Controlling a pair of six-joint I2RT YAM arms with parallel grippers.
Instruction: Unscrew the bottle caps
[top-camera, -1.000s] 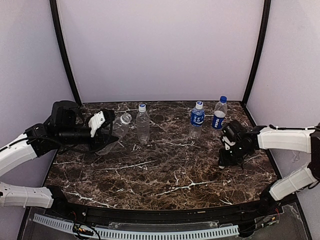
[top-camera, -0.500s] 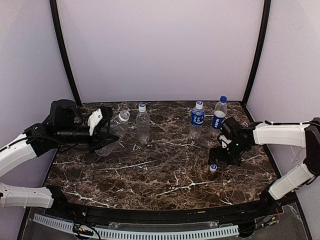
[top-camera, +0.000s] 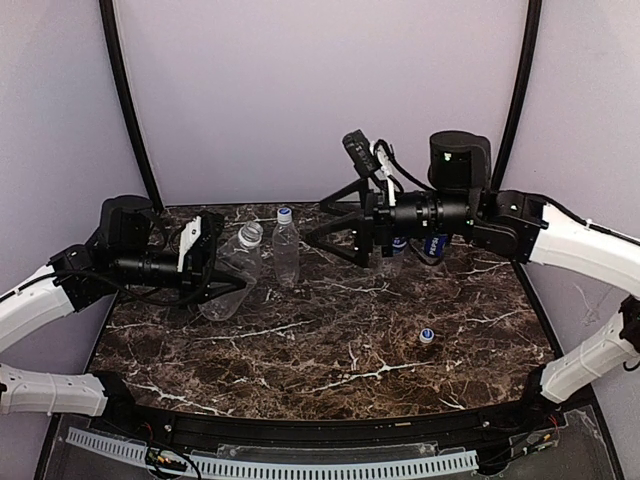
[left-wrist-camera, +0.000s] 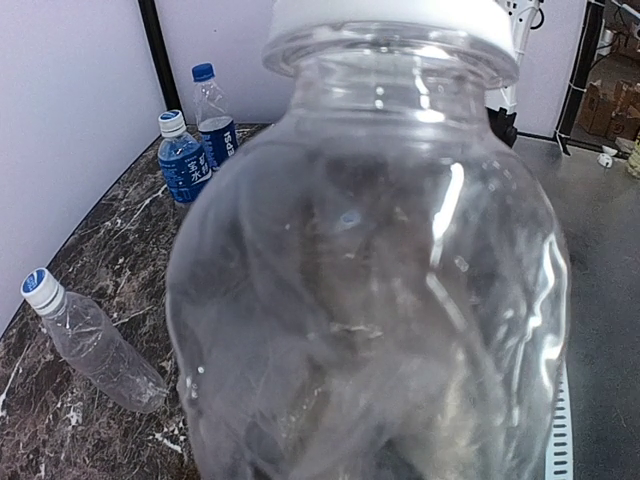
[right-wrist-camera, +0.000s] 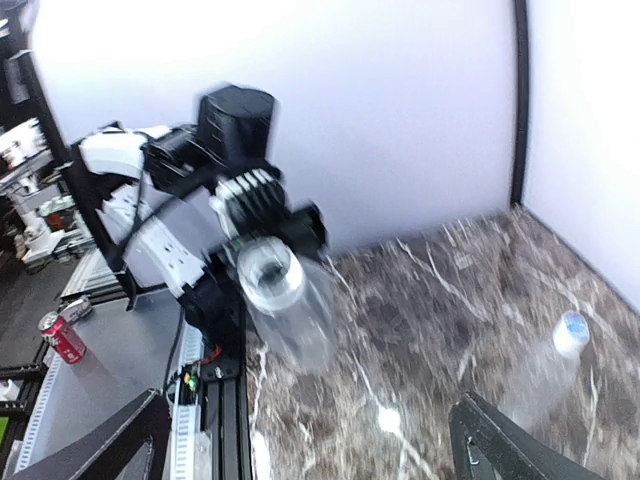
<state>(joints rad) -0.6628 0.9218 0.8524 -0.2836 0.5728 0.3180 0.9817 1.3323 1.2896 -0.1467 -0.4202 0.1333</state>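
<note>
My left gripper is shut on a plain clear bottle, tilted with its uncapped mouth up and to the right; it fills the left wrist view and hides the fingers. My right gripper hangs open and empty above the table, pointing left at that mouth. A loose blue-and-white cap lies on the table. A second plain bottle stands with its cap on. Two blue-labelled bottles stand capped, partly hidden behind the right arm in the top view.
The dark marble table is ringed by pale walls and black corner posts. The right arm stretches across the back right of the table. A perforated rail runs along the near edge.
The right gripper opened and left a cap on the table, then rose and swung left towards the held bottle. The left gripper and its bottle barely moved.
</note>
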